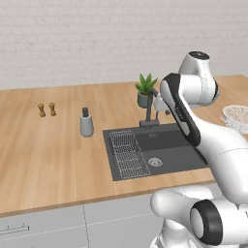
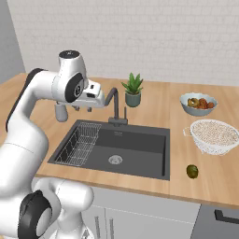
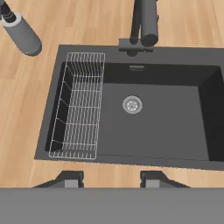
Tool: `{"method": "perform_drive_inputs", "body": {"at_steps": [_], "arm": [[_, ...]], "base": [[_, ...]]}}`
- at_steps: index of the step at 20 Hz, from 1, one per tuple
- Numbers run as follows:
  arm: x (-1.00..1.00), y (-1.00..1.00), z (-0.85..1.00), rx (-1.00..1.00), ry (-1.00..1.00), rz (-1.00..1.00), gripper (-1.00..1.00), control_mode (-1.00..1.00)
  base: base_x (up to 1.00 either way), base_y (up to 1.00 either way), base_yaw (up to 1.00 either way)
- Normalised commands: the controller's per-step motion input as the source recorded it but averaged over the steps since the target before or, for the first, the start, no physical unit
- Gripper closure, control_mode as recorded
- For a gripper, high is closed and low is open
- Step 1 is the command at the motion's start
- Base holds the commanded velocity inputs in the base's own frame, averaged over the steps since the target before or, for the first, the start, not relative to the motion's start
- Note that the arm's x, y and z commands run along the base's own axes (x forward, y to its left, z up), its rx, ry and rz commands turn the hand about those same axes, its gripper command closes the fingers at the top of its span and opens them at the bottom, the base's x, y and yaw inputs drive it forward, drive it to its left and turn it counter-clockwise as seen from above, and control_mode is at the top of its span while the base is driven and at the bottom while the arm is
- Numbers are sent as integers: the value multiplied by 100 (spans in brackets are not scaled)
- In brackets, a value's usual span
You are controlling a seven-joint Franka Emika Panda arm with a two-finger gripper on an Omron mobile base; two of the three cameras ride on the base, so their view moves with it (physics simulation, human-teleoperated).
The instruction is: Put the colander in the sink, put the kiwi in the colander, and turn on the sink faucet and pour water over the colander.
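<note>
While the arm arches up over the basin, the gripper [image 3: 111, 178] hangs above the near edge of the sink [image 3: 175, 127], its two dark fingertips [image 3: 70, 178] standing well apart with nothing between them, so the jaws are wide and hold nothing. Nearest on the wooden counter [image 2: 205, 186], right of the sink and close to the front edge, lies the kiwi [image 2: 192, 171], on its own and touching nothing else. Just behind it, also right of the sink, sits the colander [image 2: 215, 135], upright on the counter and apart from the kiwi. Inside the sink, a wire rack [image 3: 80, 105] fills the left part of the basin, and the round silver drain [image 3: 132, 104] lies in the bare floor beside it. At the back rim of the sink rises the sink faucet [image 2: 115, 106], its spout angled up and toward the left of the basin; no stream falls from it. Left of the sink stands a grey soap dispenser [image 1: 86, 123]. Farther back, a grey-blue bowl of fruit [image 2: 198, 103] rests behind the colander, a small potted plant [image 2: 132, 89] stands behind the faucet, and two small brown shakers [image 1: 46, 110] stand far to the left on the counter.
</note>
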Motion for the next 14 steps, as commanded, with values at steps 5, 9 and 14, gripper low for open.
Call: {"method": "perform_drive_inputs", "body": {"at_steps": [5, 9, 14], "arm": [[0, -27, 0, 0, -5, 0, -100, -100], [1, -70, 0, 0, 0, 0, -100, -100], [3, -93, 0, 0, 0, 0, -100, -100]], "base": [[0, 0, 0], [0, 0, 0], [0, 0, 0]]}}
